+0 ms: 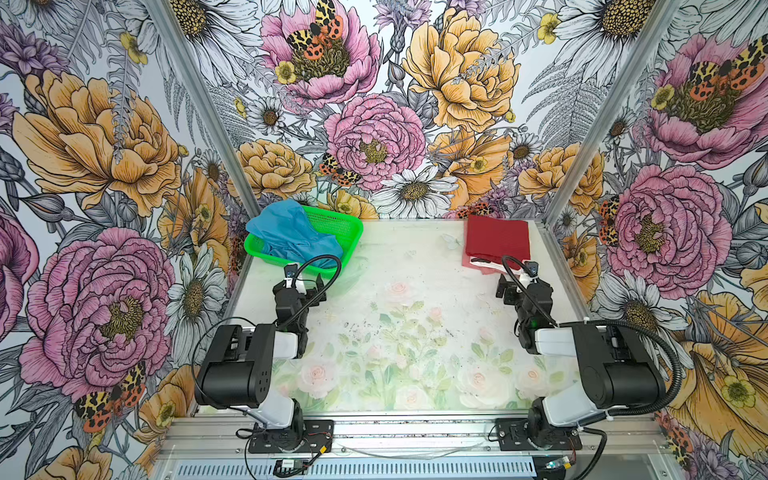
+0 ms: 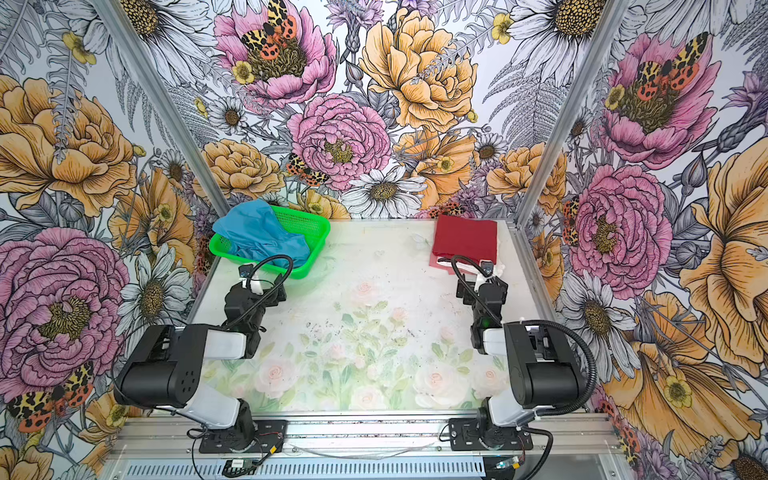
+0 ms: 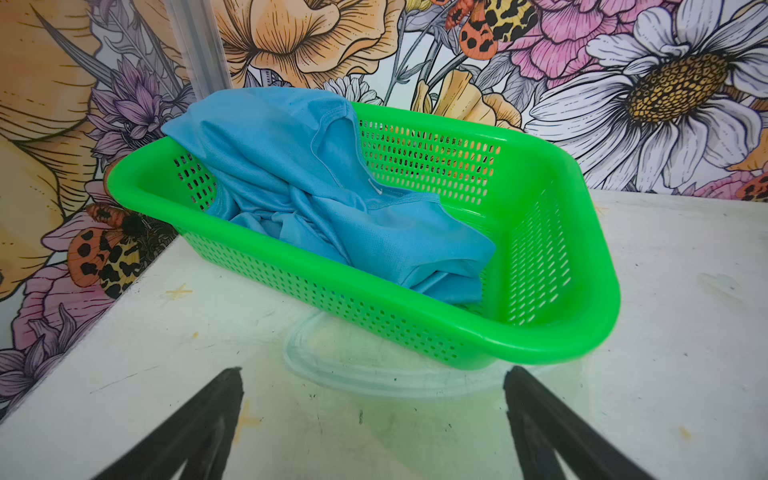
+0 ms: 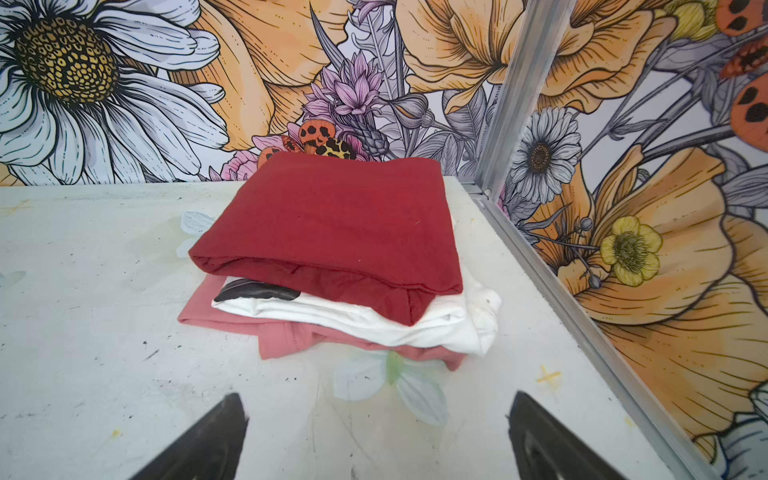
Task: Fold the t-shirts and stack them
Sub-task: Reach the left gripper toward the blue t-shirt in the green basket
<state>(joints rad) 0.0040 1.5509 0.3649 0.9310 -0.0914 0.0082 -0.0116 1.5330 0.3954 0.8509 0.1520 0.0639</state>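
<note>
A crumpled sky-blue t-shirt (image 1: 291, 232) (image 2: 257, 232) (image 3: 332, 199) lies in the green mesh basket (image 1: 356, 232) (image 3: 540, 340) at the back left, spilling over its far-left rim. At the back right sits a stack of folded t-shirts: a dark red one (image 1: 496, 237) (image 2: 465, 237) (image 4: 340, 224) on top, a white one (image 4: 374, 320) under it, and a pinkish one (image 4: 282, 340) at the bottom. My left gripper (image 1: 311, 284) (image 3: 374, 374) is open and empty, just short of the basket. My right gripper (image 1: 519, 286) (image 4: 378, 399) is open and empty, just short of the stack.
The table (image 1: 415, 291) has a pale floral print. Flowered walls with aluminium posts (image 4: 519, 104) close it in at the back and both sides. Both arm bases stand on the front rail (image 1: 415, 432).
</note>
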